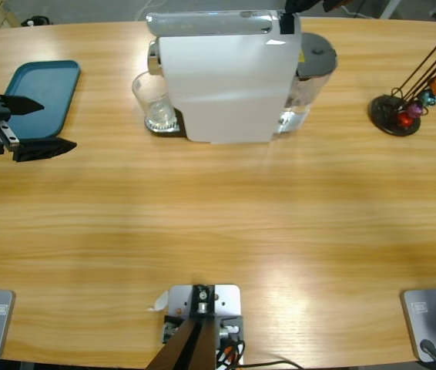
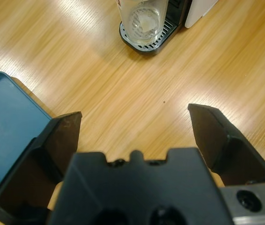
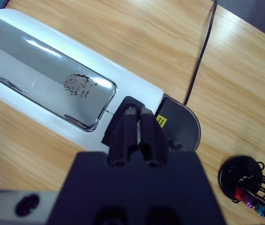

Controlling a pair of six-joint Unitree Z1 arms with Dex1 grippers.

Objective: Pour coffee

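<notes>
- Surface [image 1: 218, 231]: long, light wood, carrying every item listed here.
- Coffee machine [image 1: 226, 77]: white body with a shiny silver top panel, at the far middle of the surface; a grey water tank [image 1: 314, 65] stands against its right side.
- Glass [image 1: 155, 104]: clear tumbler, upright on the machine's black drip tray [image 2: 146, 44], just under the front of the machine.
- Coffee [image 2: 144, 23]: none shows in the glass, only its clear bottom.
- Tray [image 1: 41, 96]: teal, rounded corners, far left of the surface.
- Capsule stand [image 1: 395, 116]: black round base with thin wire arms, far right, holding orange, red, blue and purple capsules.
- Left claw [image 1: 37, 127]: jaws wide apart, nothing between them, just beside the teal tray, pointed toward the glass.
- Right claw [image 3: 137, 136]: jaws pressed together, above the rear end of the machine's top.
</notes>
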